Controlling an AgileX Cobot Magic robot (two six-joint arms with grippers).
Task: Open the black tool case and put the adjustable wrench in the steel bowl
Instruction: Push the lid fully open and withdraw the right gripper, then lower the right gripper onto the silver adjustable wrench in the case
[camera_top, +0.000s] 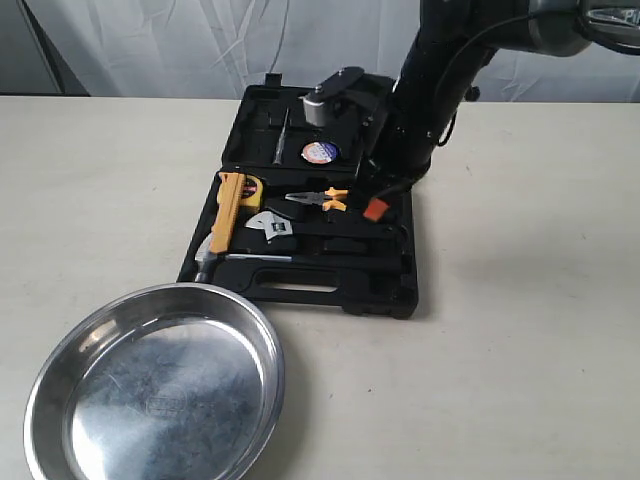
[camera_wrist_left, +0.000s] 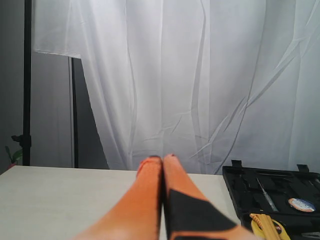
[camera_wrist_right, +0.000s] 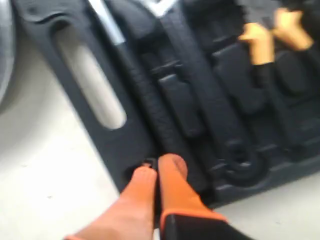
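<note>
The black tool case (camera_top: 300, 290) lies open and flat on the table, its lid (camera_top: 262, 120) folded back. In it lies the adjustable wrench (camera_top: 270, 226), silver jaw to the left and black handle (camera_wrist_right: 220, 125) running right. The steel bowl (camera_top: 155, 385) stands empty just in front of the case. My right gripper (camera_top: 376, 209) hangs over the case's right side. In the right wrist view it (camera_wrist_right: 157, 167) is shut with nothing in it, tips by the case's front corner (camera_wrist_right: 125, 145). My left gripper (camera_wrist_left: 162, 159) is shut and empty, left of the case (camera_wrist_left: 260, 187).
A yellow-handled hammer (camera_top: 228, 212), orange-handled pliers (camera_top: 325, 198) and a round blue-and-white disc (camera_top: 320, 152) sit in the case. The right arm (camera_top: 430, 90) rises over the case's far right. White curtain hangs behind the table.
</note>
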